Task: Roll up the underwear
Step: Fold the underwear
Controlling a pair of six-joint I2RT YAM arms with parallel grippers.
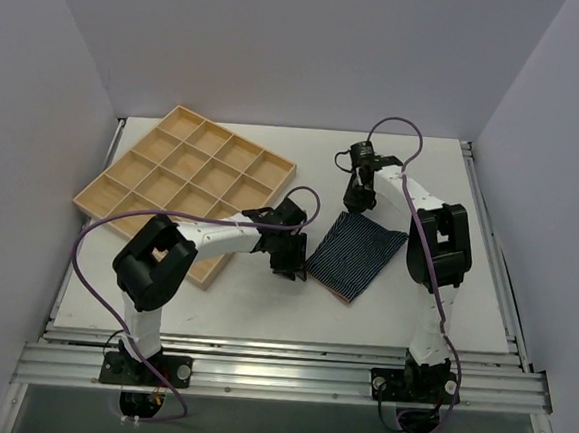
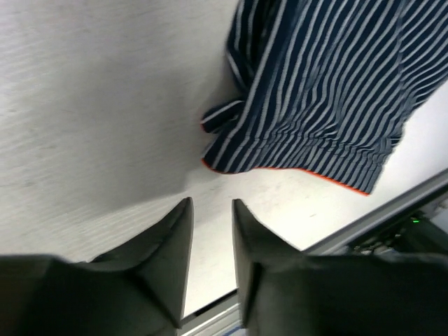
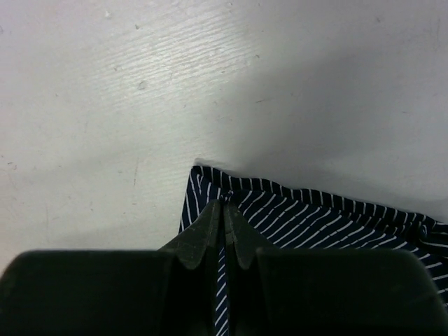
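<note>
The underwear lies flat on the white table, dark navy with thin white stripes and a reddish edge along its near side. My right gripper is at its far corner, shut on a pinch of the striped cloth. My left gripper hovers just left of the garment's near-left corner, slightly open and empty. In the left wrist view my left gripper is a short way from the crumpled corner of the underwear, with bare table between the jaws.
A wooden tray with several square cells stands at the back left, close behind my left arm. Metal rails run along the table's near edge. White walls enclose the back and sides.
</note>
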